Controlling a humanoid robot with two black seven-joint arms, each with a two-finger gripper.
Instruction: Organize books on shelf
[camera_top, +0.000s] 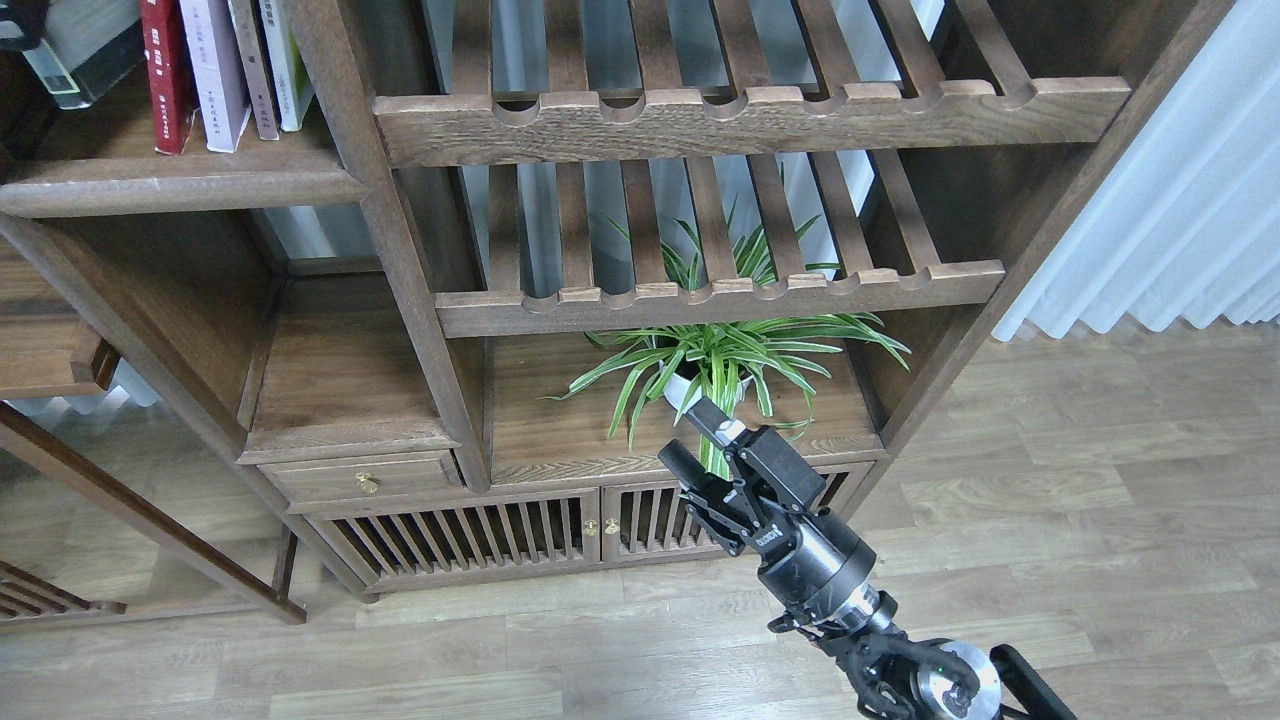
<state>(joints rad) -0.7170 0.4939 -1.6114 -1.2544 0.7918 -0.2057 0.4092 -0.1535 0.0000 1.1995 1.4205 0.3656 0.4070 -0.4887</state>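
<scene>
Right gripper (695, 435) sits low centre, arm rising from the bottom edge. Its two black fingers are spread apart, nothing between them. Upper finger tip overlaps the leaves of the spider plant (720, 360); contact cannot be told. Left gripper: only a dark shape at the top left corner (20, 22), too little showing to tell how it stands.

Plant is in a white pot (685, 385) on the lower board of the middle bay, leaves spilling past the front edge and up through the lower slatted rack (720, 295). A second slatted rack (750, 115) is above, bare slats, light showing through.

Books are up top left on the shelf (180, 180), a solid dark board with a thick rounded front edge. Upright in a row: red book (165, 75), pale lavender-white book (215, 70) just beside it, then a thin brown spine (253, 70) and a white-green one (287, 62) against the post. Thick grey-green book (75, 60) leans tilted at the far left, apart from the row.

Below that shelf, an open compartment (340, 370), small drawer (365, 478) with brass knob, slatted cabinet doors (530, 535) beneath. Wood floor (1050, 520) open on the right, white curtain (1180, 200) behind. Gripper is well apart from the books.
</scene>
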